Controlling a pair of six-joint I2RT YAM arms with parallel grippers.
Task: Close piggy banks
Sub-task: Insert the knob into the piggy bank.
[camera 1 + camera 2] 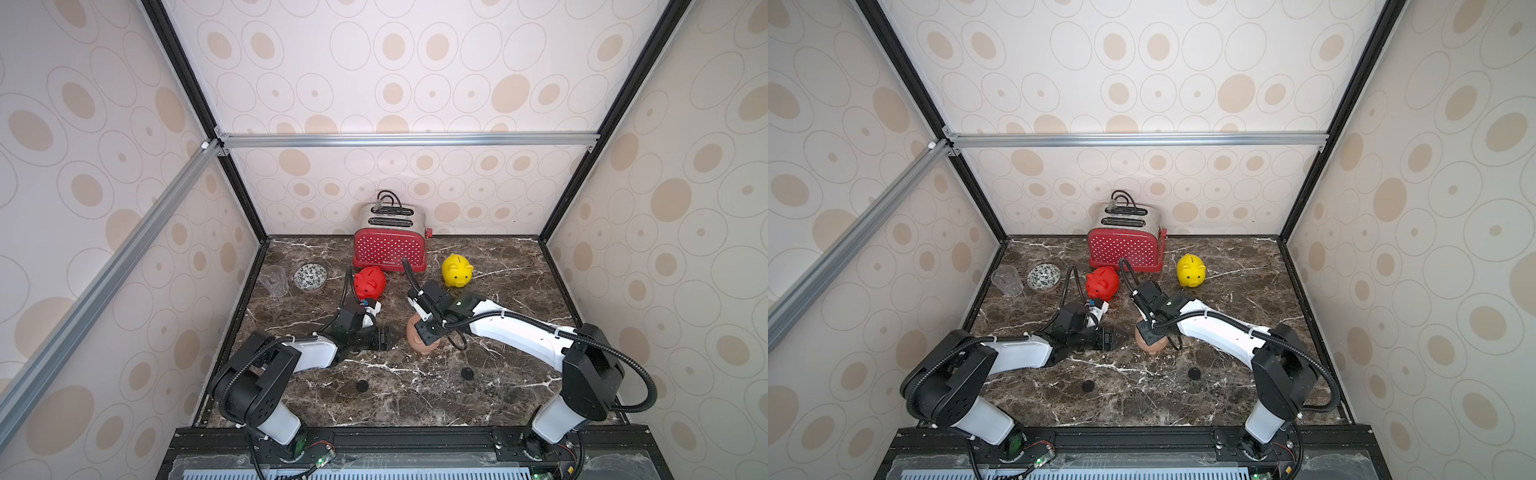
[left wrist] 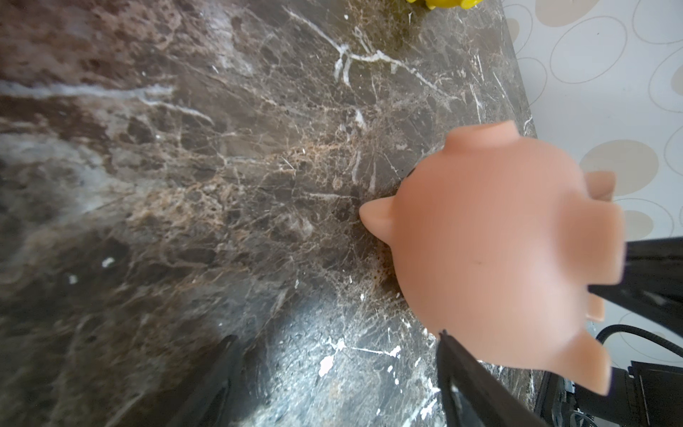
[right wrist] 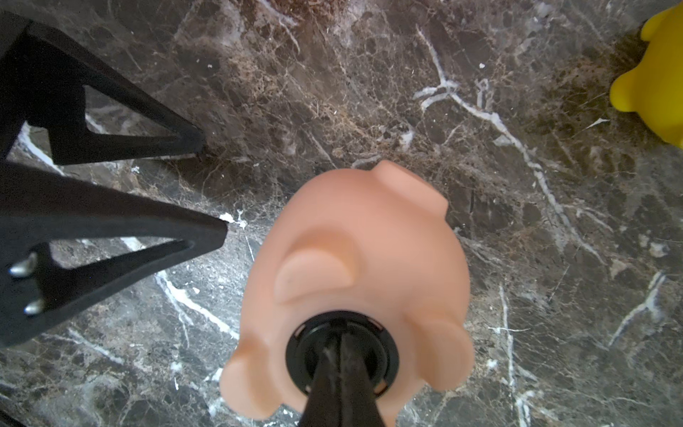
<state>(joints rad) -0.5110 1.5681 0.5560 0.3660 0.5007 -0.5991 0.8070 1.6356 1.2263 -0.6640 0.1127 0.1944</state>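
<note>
Pig (image 3: 362, 236) belly-up beneath right claw (image 3: 338, 332).

The left arm (image 1: 311, 353) is stretched low from its base toward the middle of the workspace, with the forearm kept nearly level. Its wrist is turned so that the left gripper (image 1: 385, 337) is laid sideways and aimed toward the right arm (image 1: 511, 330). Its jaws are set well apart, and both black fingers (image 3: 111, 222) are seen spread in the right wrist view. The right arm is reached inward from its base and bent at the elbow, with the wrist pitched downward. The right gripper (image 3: 340, 338) is pointed straight down, and its jaws are pressed together.
</note>
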